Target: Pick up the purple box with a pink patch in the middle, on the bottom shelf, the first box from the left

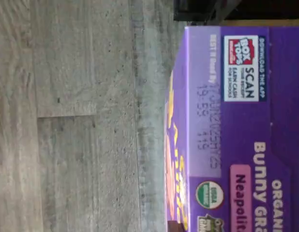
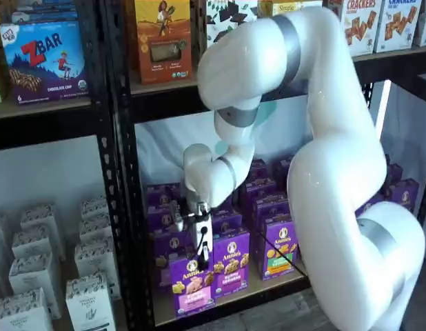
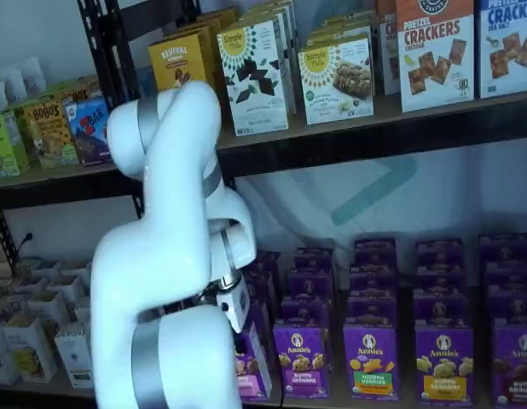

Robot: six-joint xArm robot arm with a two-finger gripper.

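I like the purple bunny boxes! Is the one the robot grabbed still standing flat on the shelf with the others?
No. In a shelf view the purple box hangs tilted at the shelf's front edge, gripped from above by the end effector.

Low in the frame's centre, the gripper is closed on the purple box above the bottom shelf.

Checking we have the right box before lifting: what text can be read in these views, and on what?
"BOX TOPS", "SCAN", "ORGANIC", "Bunny Gra…", "Neapolit…" cut off: purple box, wrist view.
Date stamp there: blurred, but "JUN2025" and "19:59" can be read.
"Annie's": purple box under the gripper, in a shelf view.
"ZBAR": blue box.
"CRACKERS": white-and-red box.
"Simple Mills": white box.
Small print elsewhere: unreadable.
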